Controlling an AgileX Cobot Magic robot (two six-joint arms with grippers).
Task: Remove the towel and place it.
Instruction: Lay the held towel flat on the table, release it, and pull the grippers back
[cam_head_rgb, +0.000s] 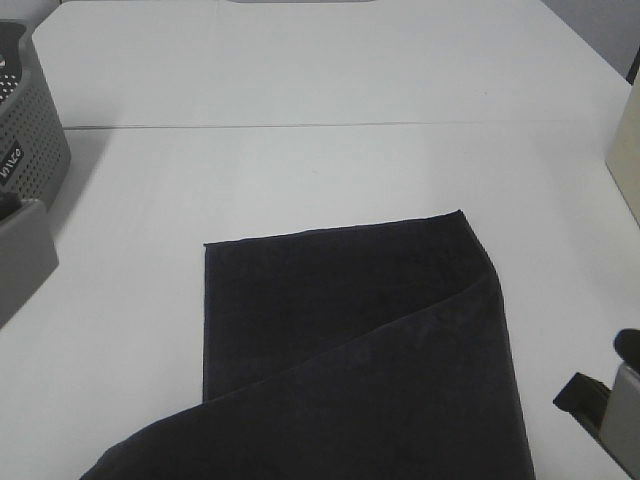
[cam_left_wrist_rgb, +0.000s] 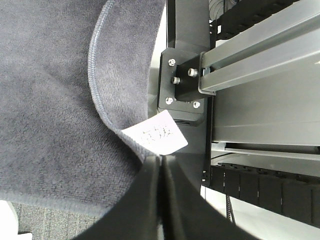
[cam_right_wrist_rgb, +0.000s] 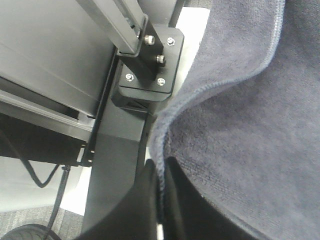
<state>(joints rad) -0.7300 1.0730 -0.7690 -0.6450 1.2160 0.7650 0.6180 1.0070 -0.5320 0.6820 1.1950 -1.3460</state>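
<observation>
Bright, even light falls from overhead in the high view, washing the white tabletop (cam_head_rgb: 330, 170) nearly featureless and leaving only faint, soft shadows. The dark towel (cam_head_rgb: 350, 350) reads as a flat black mass with little nap visible, and the frame is slightly soft. The wrist views are dimmer: the towel's pile is crisp, while the left pincer (cam_left_wrist_rgb: 161, 166) and right pincer (cam_right_wrist_rgb: 161, 171), close to each lens, are blurred black shapes. The white label (cam_left_wrist_rgb: 156, 132) is overexposed, and the metal rail (cam_left_wrist_rgb: 260, 60) carries a pale sheen.

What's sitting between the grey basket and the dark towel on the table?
Nothing: in the exterior high view, only bare white table separates the grey basket from the dark towel.
</observation>
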